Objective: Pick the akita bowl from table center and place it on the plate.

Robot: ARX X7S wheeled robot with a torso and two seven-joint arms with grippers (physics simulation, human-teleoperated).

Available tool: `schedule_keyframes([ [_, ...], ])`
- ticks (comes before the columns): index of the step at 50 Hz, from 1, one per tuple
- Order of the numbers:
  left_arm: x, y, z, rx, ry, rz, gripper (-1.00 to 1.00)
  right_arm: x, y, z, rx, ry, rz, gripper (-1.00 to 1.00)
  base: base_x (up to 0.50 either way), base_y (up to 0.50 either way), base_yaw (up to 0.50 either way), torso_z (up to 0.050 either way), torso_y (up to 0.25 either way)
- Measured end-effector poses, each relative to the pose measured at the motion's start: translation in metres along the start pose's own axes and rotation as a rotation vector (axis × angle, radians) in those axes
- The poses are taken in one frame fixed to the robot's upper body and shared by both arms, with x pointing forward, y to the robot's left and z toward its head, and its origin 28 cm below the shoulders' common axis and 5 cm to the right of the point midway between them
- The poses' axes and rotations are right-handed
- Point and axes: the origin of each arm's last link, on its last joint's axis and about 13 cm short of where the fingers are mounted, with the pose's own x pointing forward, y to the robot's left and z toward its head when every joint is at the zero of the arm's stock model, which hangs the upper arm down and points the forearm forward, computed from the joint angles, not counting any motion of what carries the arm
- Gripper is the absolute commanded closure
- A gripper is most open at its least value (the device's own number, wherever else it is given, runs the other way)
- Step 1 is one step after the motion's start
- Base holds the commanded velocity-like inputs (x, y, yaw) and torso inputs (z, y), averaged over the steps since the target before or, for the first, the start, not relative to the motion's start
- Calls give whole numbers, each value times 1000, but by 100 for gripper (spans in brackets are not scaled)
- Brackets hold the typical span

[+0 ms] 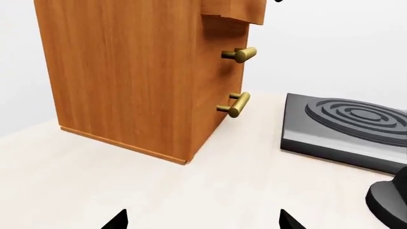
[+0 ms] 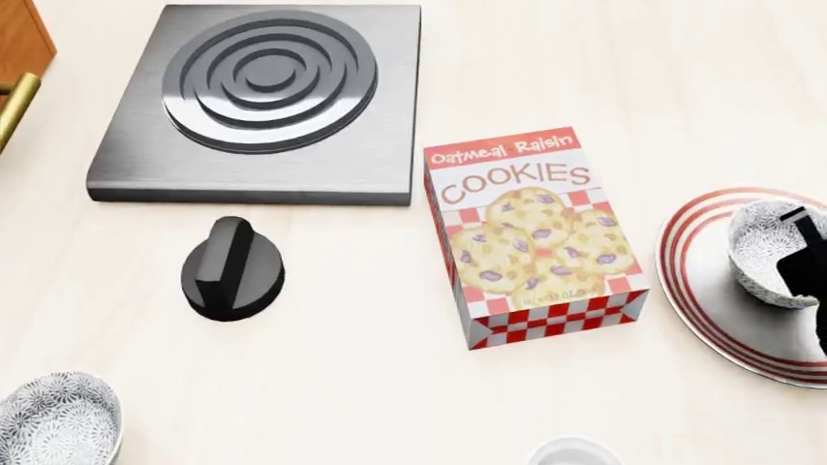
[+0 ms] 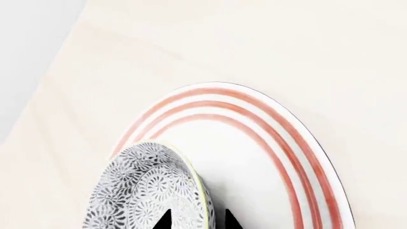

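The akita bowl (image 2: 762, 247), grey-and-white mottled with a whitish inside, sits tilted over the left part of the plate (image 2: 698, 291) at the right edge of the head view. The plate is wide, white and ringed in red. My right gripper (image 2: 799, 276) comes in from the right and is shut on the bowl's rim. In the right wrist view its two dark tips (image 3: 197, 220) straddle the wall of the bowl (image 3: 146, 191) above the plate (image 3: 286, 157). My left gripper (image 1: 202, 222) is open over bare tabletop, holding nothing.
A cookies box (image 2: 533, 237) lies beside the plate. A grey burner slab (image 2: 265, 97) and a black knob (image 2: 232, 269) are at the left. A second patterned bowl (image 2: 58, 421) and a white cup (image 2: 572, 451) sit at the near edge. A wooden cabinet (image 1: 140, 71) faces the left wrist.
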Motion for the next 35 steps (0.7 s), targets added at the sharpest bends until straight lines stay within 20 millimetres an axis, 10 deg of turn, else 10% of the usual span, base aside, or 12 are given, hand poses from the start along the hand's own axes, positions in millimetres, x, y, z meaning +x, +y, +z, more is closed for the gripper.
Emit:
schedule_keyframes([
  [35,-1,-2,3,-6,-6,-8,-100,-48,15,24,228,-505,219,-100,0,0,0,0,0],
])
